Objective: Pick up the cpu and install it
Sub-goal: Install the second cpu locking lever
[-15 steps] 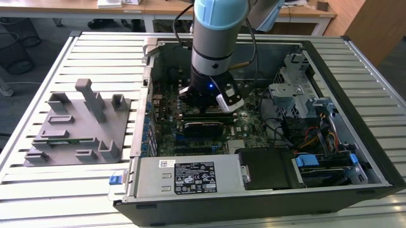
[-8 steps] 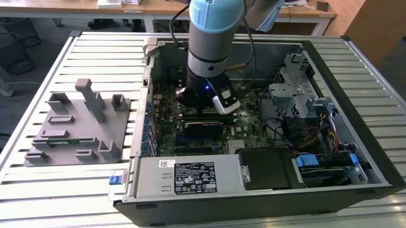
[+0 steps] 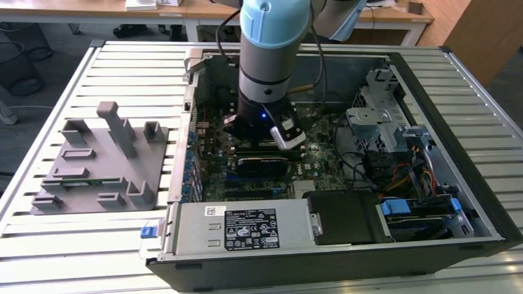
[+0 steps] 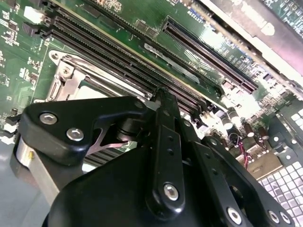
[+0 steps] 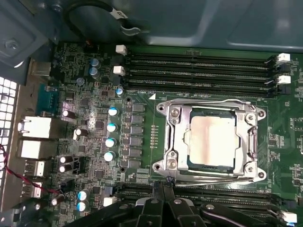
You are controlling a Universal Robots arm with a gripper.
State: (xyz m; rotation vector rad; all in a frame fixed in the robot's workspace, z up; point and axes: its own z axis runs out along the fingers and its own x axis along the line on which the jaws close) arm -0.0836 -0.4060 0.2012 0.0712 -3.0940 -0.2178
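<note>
Cpu (image 5: pixel 211 143) seated in metal socket frame (image 5: pixel 173 142) on motherboard (image 5: pixel 142 137) per first wrist view, gripper (image 4: pixel 161 101) just above board in second wrist view, fingers shut on nothing, exterior view adding grey tray (image 3: pixel 98 165) on bench (image 3: pixel 49 236).

Slatted pale metal table (image 3: pixel 122 245) as the landmark work surface. Beyond its far edge, light wooden desks (image 3: pixel 163 11) with white legs on a grey floor (image 3: pixel 61 46). Off the table's far corner on the exterior view's left, a black mesh bin (image 3: pixel 21 58). Off the opposite far corner, a wooden panel (image 3: pixel 482 30). Even, soft lighting.
</note>
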